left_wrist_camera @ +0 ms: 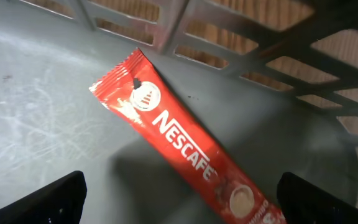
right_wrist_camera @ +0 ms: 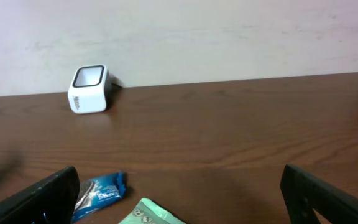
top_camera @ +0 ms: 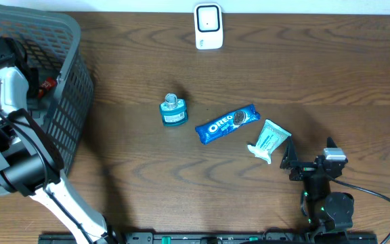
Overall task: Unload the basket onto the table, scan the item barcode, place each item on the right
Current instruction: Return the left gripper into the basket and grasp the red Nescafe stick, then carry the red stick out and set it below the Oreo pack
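Progress looks early: nothing is gripped and nothing sits in front of the barcode scanner (top_camera: 208, 26), which stands alone at the top centre of the overhead frame. The left gripper (left_wrist_camera: 185, 196) hangs with its jaws spread wide inside the grey basket (top_camera: 73, 102) at upper left, directly above a red Nescafé stick (left_wrist_camera: 179, 140) lying flat on the basket floor, probably the item to scan. The right gripper (right_wrist_camera: 179, 196) waits at lower right, also wide apart and empty, facing the scanner. An Oreo pack (top_camera: 227, 123), a blue bottle (top_camera: 173, 110) and a green-and-white pouch (top_camera: 269, 141) lie mid-table. Grasping, carrying and presenting the barcode all remain.
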You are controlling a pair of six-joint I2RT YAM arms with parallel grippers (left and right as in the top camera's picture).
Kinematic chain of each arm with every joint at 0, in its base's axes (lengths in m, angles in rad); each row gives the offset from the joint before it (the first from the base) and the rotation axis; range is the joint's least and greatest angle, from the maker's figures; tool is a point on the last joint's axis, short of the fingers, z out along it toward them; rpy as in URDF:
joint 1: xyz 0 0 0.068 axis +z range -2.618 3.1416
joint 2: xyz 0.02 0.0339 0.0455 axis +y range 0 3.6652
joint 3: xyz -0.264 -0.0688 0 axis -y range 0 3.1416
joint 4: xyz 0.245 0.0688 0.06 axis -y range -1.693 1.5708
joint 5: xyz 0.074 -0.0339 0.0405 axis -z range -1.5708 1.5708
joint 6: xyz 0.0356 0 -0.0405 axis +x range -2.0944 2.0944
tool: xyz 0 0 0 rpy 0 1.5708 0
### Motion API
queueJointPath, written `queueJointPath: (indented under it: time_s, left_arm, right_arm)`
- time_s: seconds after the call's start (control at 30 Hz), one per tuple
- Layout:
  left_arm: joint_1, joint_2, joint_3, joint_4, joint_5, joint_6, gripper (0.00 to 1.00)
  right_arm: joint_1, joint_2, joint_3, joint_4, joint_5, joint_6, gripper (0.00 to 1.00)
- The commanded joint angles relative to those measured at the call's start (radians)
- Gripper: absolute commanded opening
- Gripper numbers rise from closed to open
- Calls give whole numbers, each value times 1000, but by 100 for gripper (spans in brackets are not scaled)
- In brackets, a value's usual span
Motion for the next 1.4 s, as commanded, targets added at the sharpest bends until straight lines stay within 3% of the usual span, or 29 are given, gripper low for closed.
queueJointPath:
  time_s: [0.0, 0.3, 0.33, 0.4, 0.43, 0.5, 0.93, 1.23, 1.37]
  left_arm:
    - [6, 33, -2, 7, -31, -6, 98]
    - [6, 126, -2, 26, -34, -2, 99]
    - [6, 137, -2, 26, -34, 10, 89]
    - [5, 150, -2, 22, -29, 48, 39]
    - [5, 151, -2, 16, -27, 74, 26]
    - [6, 153, -2, 7, -27, 105, 9]
    - [6, 26, 1, -119, -21, 149, 7]
    - [6, -334, 1, -189, -18, 241, 7]
    - [0, -527, 1, -192, 47, 343, 7]
  right_arm:
    - [10, -3, -1, -3, 12, -13, 99]
    - [10, -3, -1, -3, 13, -13, 99]
    - [10, -3, -1, -3, 13, -13, 99]
    - [10, -3, -1, -3, 13, -13, 99]
    - [10, -3, -1, -3, 12, -13, 99]
    - [10, -3, -1, -3, 12, -13, 99]
    - [10, -3, -1, -3, 13, -13, 99]
    - [10, -3, -1, -3, 12, -13, 99]
    - [10, -3, -1, -3, 13, -13, 99]
